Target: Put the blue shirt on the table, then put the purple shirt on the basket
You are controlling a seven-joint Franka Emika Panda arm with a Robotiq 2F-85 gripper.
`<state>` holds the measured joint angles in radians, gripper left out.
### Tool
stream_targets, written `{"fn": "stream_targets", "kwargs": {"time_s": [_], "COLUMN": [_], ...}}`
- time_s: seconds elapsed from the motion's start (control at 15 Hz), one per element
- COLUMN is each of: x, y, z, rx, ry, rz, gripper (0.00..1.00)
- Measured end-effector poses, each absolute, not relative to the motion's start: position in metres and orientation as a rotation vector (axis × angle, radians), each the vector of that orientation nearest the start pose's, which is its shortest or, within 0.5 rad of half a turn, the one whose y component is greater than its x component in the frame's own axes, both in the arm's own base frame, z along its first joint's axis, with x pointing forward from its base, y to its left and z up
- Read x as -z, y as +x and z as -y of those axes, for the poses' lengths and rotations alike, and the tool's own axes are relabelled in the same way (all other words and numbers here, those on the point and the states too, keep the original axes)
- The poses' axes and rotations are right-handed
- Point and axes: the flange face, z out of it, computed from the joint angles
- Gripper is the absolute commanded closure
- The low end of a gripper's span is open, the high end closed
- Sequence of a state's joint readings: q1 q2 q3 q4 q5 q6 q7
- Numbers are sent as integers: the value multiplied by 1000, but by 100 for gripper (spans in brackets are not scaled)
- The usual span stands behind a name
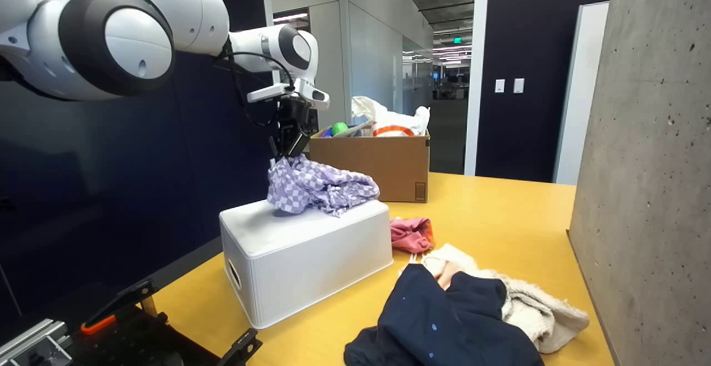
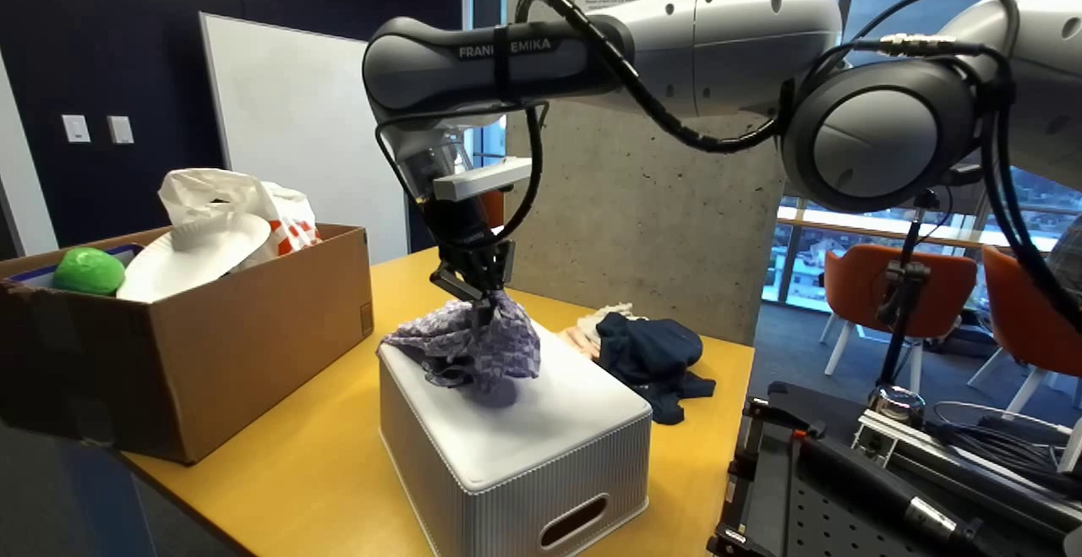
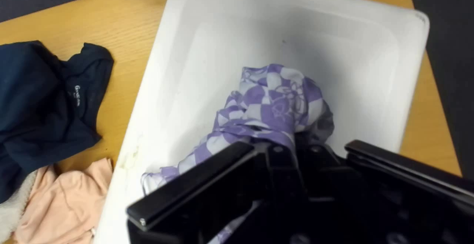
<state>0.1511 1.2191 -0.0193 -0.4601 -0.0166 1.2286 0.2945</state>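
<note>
The purple and white checkered shirt (image 1: 319, 185) is bunched on the top of the white basket (image 1: 311, 277), with one side raised into my gripper (image 1: 287, 158). It also shows in an exterior view (image 2: 473, 341) and in the wrist view (image 3: 276, 99). In the wrist view my gripper (image 3: 290, 149) has its fingers close together with purple cloth between them. The white basket shows a flat, closed top (image 2: 558, 422). The dark blue shirt (image 1: 444, 321) lies crumpled on the yellow table (image 1: 500, 210) beside the basket; it also shows in the wrist view (image 3: 44, 103).
A brown cardboard box (image 1: 372, 169) holding bags, a plate and a green thing stands behind the basket. Cream cloth (image 1: 533, 305), peach cloth (image 3: 64, 203) and red cloth (image 1: 411, 235) lie on the table. A concrete wall (image 1: 644, 160) borders the table.
</note>
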Motion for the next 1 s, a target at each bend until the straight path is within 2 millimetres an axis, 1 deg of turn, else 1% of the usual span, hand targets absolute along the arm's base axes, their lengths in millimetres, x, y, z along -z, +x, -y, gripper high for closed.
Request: {"fn": "stream_targets", "kwargs": {"time_s": [0.07,0.13,0.2,0.33,0.4,0.53,0.67,0.8,0.87,1.0], "x": [-260,-247,-234,-211,-203,-195,-199,-210,-218,-237], "y": [735,729,723,711,706,700,700,705,708,714], "z": [-112,-120,-130,-149,-155,-161,-156,-145,-137,-121], "rx": [-769,-834,-896,-1004,-1044,-1101,-1106,-1081,-1061,-1013], "ry": [-3175,-3167,-3161,-3153,-3149,-3146,-3158,-3180,-3190,-3204], "rz": [-195,-147,-101,-34,-16,-2,-16,-45,-65,-113], "gripper": [99,79,68,56,47,32,19,4,0,0]}}
